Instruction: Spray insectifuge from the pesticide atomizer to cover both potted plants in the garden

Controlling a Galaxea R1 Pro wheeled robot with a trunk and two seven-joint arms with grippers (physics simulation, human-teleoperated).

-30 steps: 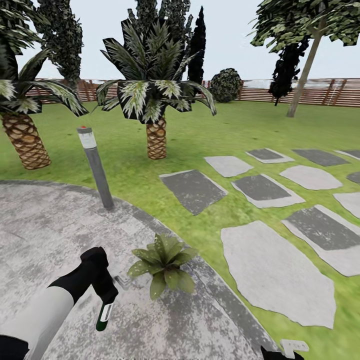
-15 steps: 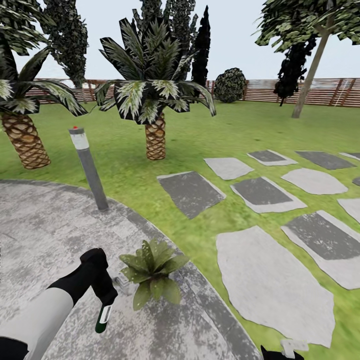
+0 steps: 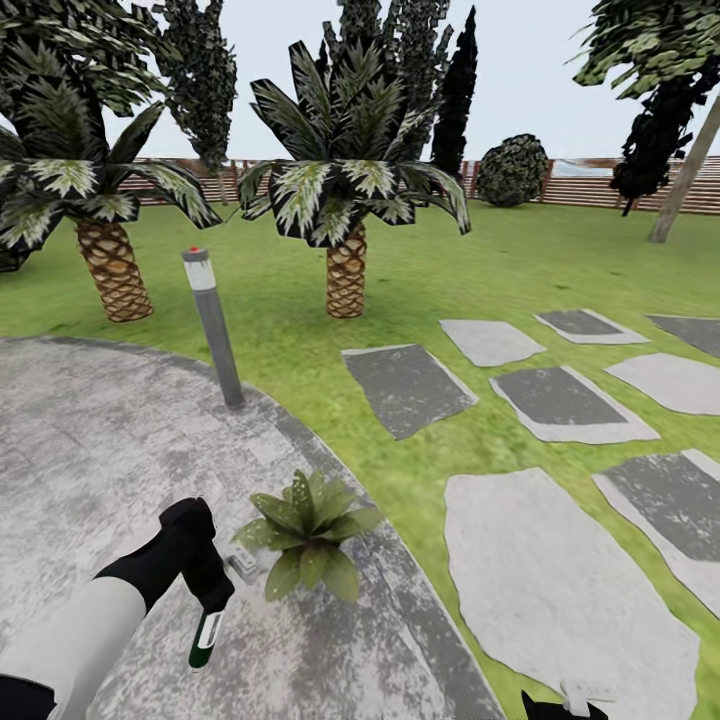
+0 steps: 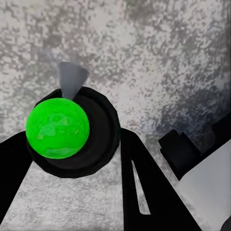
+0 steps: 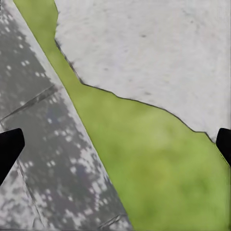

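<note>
Holding the pesticide atomizer (image 3: 205,637) in your left claw (image 3: 212,600), you have it closed around the bottle's upper part, with the dark green end hanging down over the grey patio (image 3: 90,450) at lower left of the frame. One potted plant (image 3: 305,533) stands just to the right of it, near the patio edge. Turn the nozzle toward the leaves before you spray, and sweep over the whole rosette. Your right claw (image 5: 115,144) is spread wide and holds nothing.

Left arm (image 3: 90,625): white forearm, black wrist; left claw (image 3: 208,590) black, angular fingers.
</note>
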